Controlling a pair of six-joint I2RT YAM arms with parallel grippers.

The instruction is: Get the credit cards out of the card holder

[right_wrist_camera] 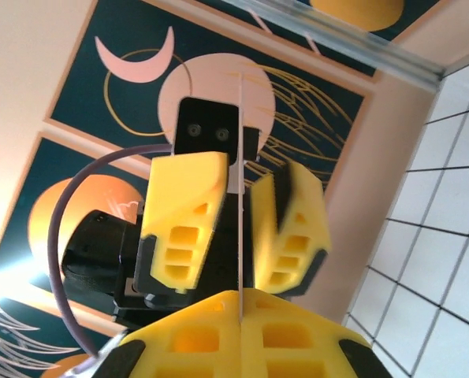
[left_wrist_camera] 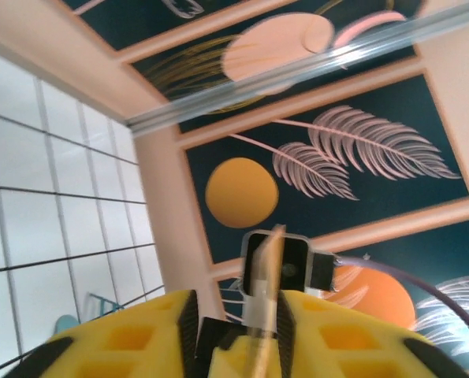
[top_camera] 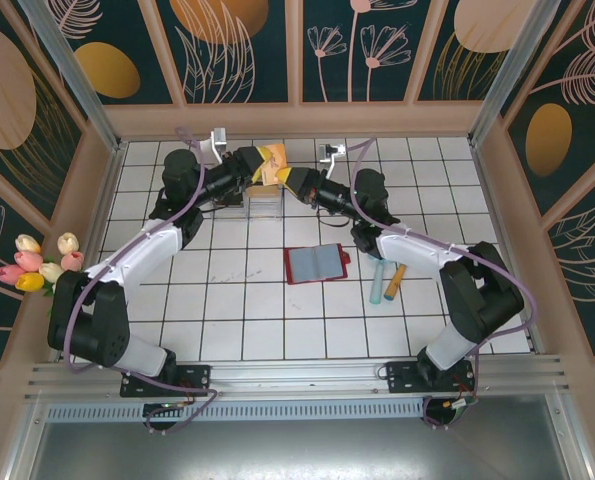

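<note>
A tan-orange credit card [top_camera: 273,160] is held up in the air at the back of the table, where both grippers meet. My right gripper [top_camera: 289,180] is shut on it; in the right wrist view the credit card [right_wrist_camera: 240,197] stands edge-on, rising from my closed right gripper [right_wrist_camera: 240,295]. My left gripper [right_wrist_camera: 242,228] faces it with its jaws open on either side of the card's upper part. In the left wrist view the card [left_wrist_camera: 264,276] is blurred between the parted jaws of the left gripper [left_wrist_camera: 238,315]. The red card holder [top_camera: 315,264] lies open on the table.
A clear plastic box [top_camera: 262,203] stands right under the two grippers. A light blue stick [top_camera: 379,282] and an orange stick [top_camera: 397,276] lie right of the holder. Tulips [top_camera: 39,262] lie at the left wall. Wooden walls ring the tiled table.
</note>
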